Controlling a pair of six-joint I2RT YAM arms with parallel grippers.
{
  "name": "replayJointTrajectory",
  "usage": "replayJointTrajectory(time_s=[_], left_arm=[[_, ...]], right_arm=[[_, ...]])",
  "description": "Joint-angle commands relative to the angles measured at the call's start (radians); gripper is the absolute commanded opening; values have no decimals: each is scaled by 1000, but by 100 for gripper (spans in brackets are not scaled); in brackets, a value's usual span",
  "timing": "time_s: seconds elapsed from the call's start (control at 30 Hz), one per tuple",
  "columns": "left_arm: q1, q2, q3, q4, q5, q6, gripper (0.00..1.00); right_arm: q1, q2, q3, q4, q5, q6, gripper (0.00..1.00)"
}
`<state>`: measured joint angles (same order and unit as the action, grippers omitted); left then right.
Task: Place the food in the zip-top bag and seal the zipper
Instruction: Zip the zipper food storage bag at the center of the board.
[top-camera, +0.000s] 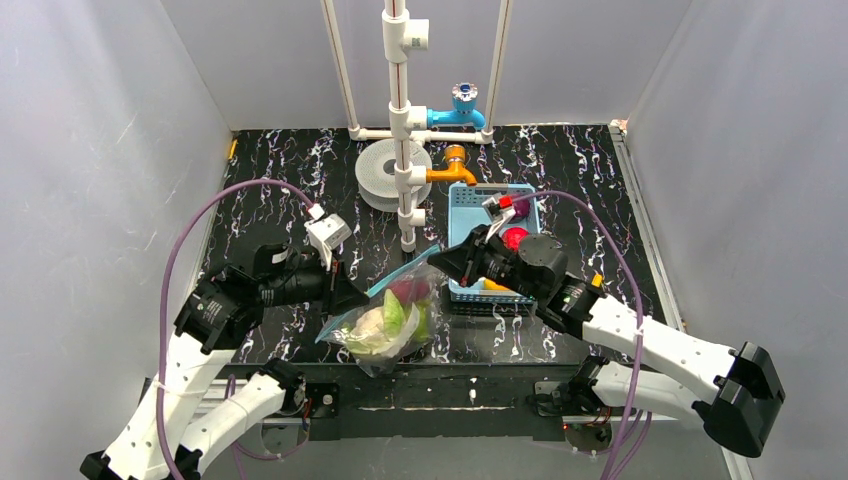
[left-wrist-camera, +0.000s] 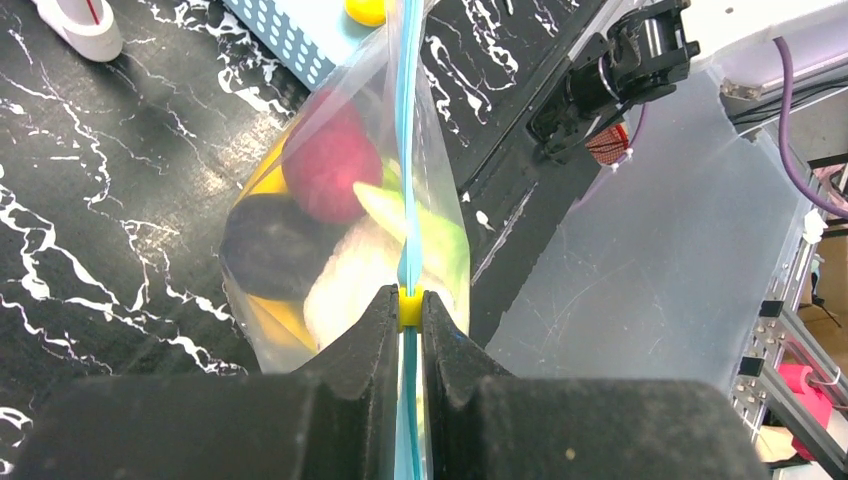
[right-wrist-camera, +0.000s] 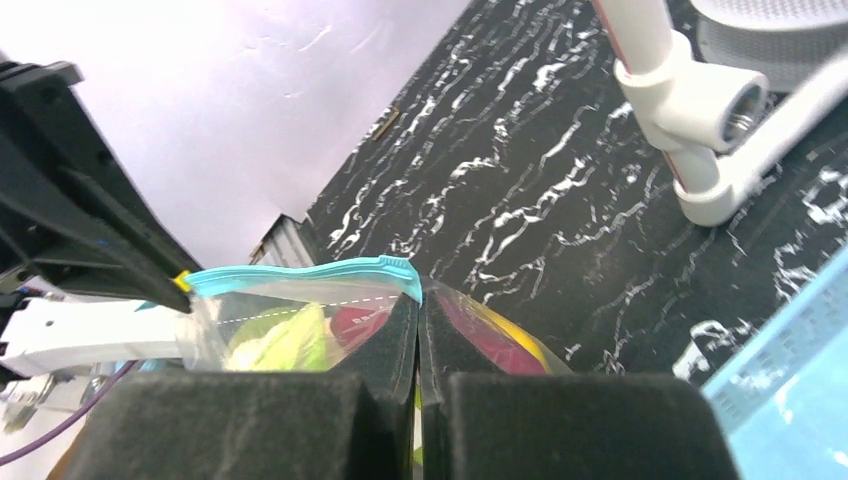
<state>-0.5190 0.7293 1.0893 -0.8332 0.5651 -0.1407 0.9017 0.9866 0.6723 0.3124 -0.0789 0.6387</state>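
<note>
The zip-top bag (top-camera: 388, 322) is held up between both grippers near the table's front edge. It holds food: a maroon sweet potato (left-wrist-camera: 325, 160), a dark eggplant (left-wrist-camera: 270, 245), pale cabbage (left-wrist-camera: 340, 285), a green piece (left-wrist-camera: 447, 250) and yellow banana (left-wrist-camera: 272, 322). My left gripper (left-wrist-camera: 409, 308) is shut on the yellow slider of the blue zipper (left-wrist-camera: 404, 150), part-way along it. My right gripper (right-wrist-camera: 418, 300) is shut on the bag's corner at one end of the zipper (right-wrist-camera: 300, 272), at the bag's right side (top-camera: 441, 262).
The light-blue basket (top-camera: 470, 200) stands behind the right gripper with a red apple (top-camera: 514, 237) and a yellow piece (top-camera: 494, 285) in it. A white pipe stand (top-camera: 400, 120), a white disc (top-camera: 380, 175), a blue valve (top-camera: 463, 103) and an orange tap (top-camera: 455, 165) stand at the back.
</note>
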Motion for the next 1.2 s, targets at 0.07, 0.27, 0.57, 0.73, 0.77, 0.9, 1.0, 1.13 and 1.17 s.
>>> replayJointTrajectory(time_s=[0.07,0.27,0.57,0.73,0.77,0.9,1.0,1.13,1.17], left_arm=[[2,-40,52,-115,-7,24,0],[2,-44,56,-139,-66,33,0],[2,-47,57,-153,-135,34,0],[1,-62,58,-171,-217,32,1],[2,-64,58,-174,-236,30,1],[1,-67,59,-179,-278,19,2],[2,-67,53,-172,-318,5,4],[2,-63,39,-159,-367,-15,5],[2,-61,38,-159,-379,-17,5]], right_arm=[[-48,-70,-72,-80,256,15,1],[-52,-169,-140,-162,374,50,1],[-59,-243,-172,-272,451,84,1],[-64,-268,-181,-295,435,84,1],[-64,-270,-180,-296,429,78,1],[-64,-251,-154,-298,369,41,1],[-62,-209,-118,-275,254,-7,1],[-35,-129,-61,-216,121,-35,1],[-20,-105,-47,-204,109,-39,1]])
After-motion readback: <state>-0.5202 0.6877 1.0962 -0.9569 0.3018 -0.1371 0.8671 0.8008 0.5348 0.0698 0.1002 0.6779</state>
